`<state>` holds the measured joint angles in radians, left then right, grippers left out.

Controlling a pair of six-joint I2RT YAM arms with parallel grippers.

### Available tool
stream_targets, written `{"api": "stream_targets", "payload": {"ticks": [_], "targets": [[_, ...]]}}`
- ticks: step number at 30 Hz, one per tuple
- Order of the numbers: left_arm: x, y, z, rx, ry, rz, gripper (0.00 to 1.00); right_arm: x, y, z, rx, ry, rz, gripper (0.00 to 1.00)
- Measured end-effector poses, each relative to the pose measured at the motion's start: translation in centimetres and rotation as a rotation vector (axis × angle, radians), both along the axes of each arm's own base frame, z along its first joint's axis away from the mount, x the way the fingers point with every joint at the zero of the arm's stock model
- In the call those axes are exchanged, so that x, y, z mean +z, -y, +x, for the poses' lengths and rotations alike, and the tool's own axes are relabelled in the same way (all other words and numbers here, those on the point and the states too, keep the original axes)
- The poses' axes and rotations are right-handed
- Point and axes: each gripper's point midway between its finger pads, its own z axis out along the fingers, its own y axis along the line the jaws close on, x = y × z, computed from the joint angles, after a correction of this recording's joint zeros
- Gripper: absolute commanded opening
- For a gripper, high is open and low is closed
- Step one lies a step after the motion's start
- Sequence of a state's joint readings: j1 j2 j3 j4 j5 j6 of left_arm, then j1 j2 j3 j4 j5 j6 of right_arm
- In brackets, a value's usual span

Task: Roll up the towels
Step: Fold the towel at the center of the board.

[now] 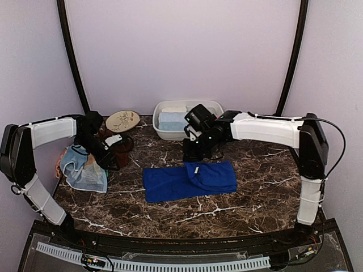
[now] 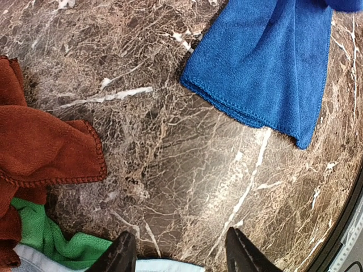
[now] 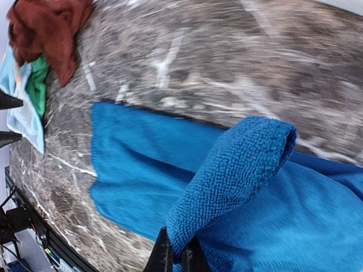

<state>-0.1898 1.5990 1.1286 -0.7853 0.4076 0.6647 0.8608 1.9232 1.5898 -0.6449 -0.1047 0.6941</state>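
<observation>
the royal blue towel (image 1: pixel 187 180) lies flat in the middle of the worktop (image 1: pixel 255 195), its long axis running left to right. the right claw (image 3: pixel 174 256) is clamped together on a raised fold of that towel, pinching the cloth at the far edge of its right half, so a thick loop of blue stands up above the fingers in the right wrist view. from this claw the rest of the towel stretches away to the left, flat and unrolled, which is judged to be the way the roll has to travel. the left claw (image 2: pixel 178 256) has its fingers apart and holds nothing; it hangs over the left-hand heap, where the rust-brown towel (image 2: pixel 39 141) and the green towel (image 2: pixel 57 243) lie bunched. the blue towel's left end lies to the right of this claw, apart from the heap with bare worktop between, so the left arm is the nearer one to that free end.
</observation>
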Motion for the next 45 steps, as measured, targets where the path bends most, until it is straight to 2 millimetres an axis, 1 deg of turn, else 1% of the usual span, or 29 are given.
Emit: {"api": "stream_targets", "payload": {"ticks": [2, 4, 5, 9, 11, 15, 18, 19, 20, 22, 24, 25, 26, 28, 30, 31, 33, 35, 36, 39, 40, 41, 42, 43, 44, 45], "targets": [[0.2, -0.2, 0.1, 0.006, 0.007, 0.000, 0.55, -0.7, -2.8, -0.6, 0.046, -0.012, 0.003, 0.00], [0.2, -0.3, 0.0, 0.009, 0.008, 0.001, 0.55, -0.9, -5.7, -1.2, 0.091, -0.015, 0.018, 0.00], [0.2, -0.4, -0.1, 0.009, 0.008, 0.002, 0.55, -1.0, -6.9, -1.3, 0.108, -0.016, 0.028, 0.00], [-0.1, -0.6, -0.5, 0.012, 0.002, 0.007, 0.55, -1.2, -10.0, -2.3, 0.157, -0.029, 0.052, 0.00], [-0.2, -0.7, -0.6, 0.012, 0.001, 0.008, 0.55, -1.4, -11.0, -2.6, 0.171, -0.039, 0.062, 0.00], [-0.3, -0.7, -0.7, 0.011, -0.001, 0.010, 0.55, -2.0, -12.2, -2.8, 0.183, -0.062, 0.080, 0.00], [-0.4, -0.7, -0.7, 0.012, -0.003, 0.010, 0.55, -3.0, -12.6, -3.1, 0.188, -0.092, 0.084, 0.22], [-0.4, -0.7, -0.8, 0.012, -0.003, 0.010, 0.55, -3.3, -12.8, -3.2, 0.190, -0.104, 0.087, 0.26], [-0.4, -0.7, -0.8, 0.012, -0.003, 0.010, 0.55, -3.6, -13.0, -3.4, 0.195, -0.115, 0.092, 0.37], [-0.4, -0.8, -0.8, 0.013, -0.004, 0.011, 0.55, -4.2, -13.5, -3.7, 0.199, -0.140, 0.110, 0.45], [-0.4, -0.8, -0.8, 0.013, -0.003, 0.011, 0.55, -4.5, -14.1, -4.1, 0.207, -0.165, 0.135, 0.56], [-0.5, -0.8, -0.8, 0.013, -0.004, 0.012, 0.55, -4.6, -14.4, -4.3, 0.206, -0.177, 0.147, 0.60], [-0.5, -0.8, -0.8, 0.013, -0.003, 0.013, 0.55, -4.5, -14.7, -4.5, 0.212, -0.190, 0.164, 0.61], [-0.5, -0.8, -0.8, 0.013, -0.003, 0.014, 0.55, -4.2, -15.1, -4.7, 0.220, -0.199, 0.186, 0.61], [-0.5, -0.8, -0.8, 0.013, -0.003, 0.014, 0.55, -3.8, -15.3, -4.5, 0.223, -0.197, 0.216, 0.61], [-0.5, -0.8, -0.8, 0.013, -0.003, 0.013, 0.55, -3.6, -15.1, -4.4, 0.222, -0.199, 0.227, 0.60], [-0.4, -0.7, -0.8, 0.012, -0.004, 0.008, 0.54, -3.6, -13.7, -4.3, 0.206, -0.209, 0.228, 0.59], [-0.4, -0.5, -0.8, 0.009, -0.009, -0.004, 0.53, -3.4, -11.3, -3.6, 0.172, -0.216, 0.217, 0.56], [-0.3, -0.2, -0.8, 0.001, -0.011, -0.012, 0.53, -3.0, -9.8, -2.9, 0.151, -0.210, 0.215, 0.53], [-0.2, 1.0, -0.7, -0.027, -0.009, -0.019, 0.53, -1.8, -4.1, 0.3, 0.054, -0.171, 0.204, 0.49], [-0.1, 1.7, -0.8, -0.046, -0.006, -0.018, 0.53, -1.5, -1.8, 1.6, 0.011, -0.154, 0.195, 0.47], [-0.1, 2.6, -1.0, -0.073, -0.004, -0.017, 0.53, -1.5, -0.1, 2.4, -0.013, -0.140, 0.185, 0.46], [-0.1, 3.6, -1.3, -0.102, -0.003, -0.019, 0.53, -1.8, 2.4, 3.6, -0.060, -0.124, 0.167, 0.45], [-0.1, 4.8, -1.6, -0.137, -0.003, -0.019, 0.53, -2.2, 4.3, 4.4, -0.095, -0.117, 0.144, 0.44], [-0.1, 6.0, -1.9, -0.170, -0.001, -0.020, 0.53, -3.3, 6.8, 5.0, -0.138, -0.116, 0.111, 0.43], [-0.2, 6.9, -2.1, -0.198, 0.001, -0.020, 0.53, -4.2, 8.3, 5.2, -0.161, -0.122, 0.082, 0.42]]}}
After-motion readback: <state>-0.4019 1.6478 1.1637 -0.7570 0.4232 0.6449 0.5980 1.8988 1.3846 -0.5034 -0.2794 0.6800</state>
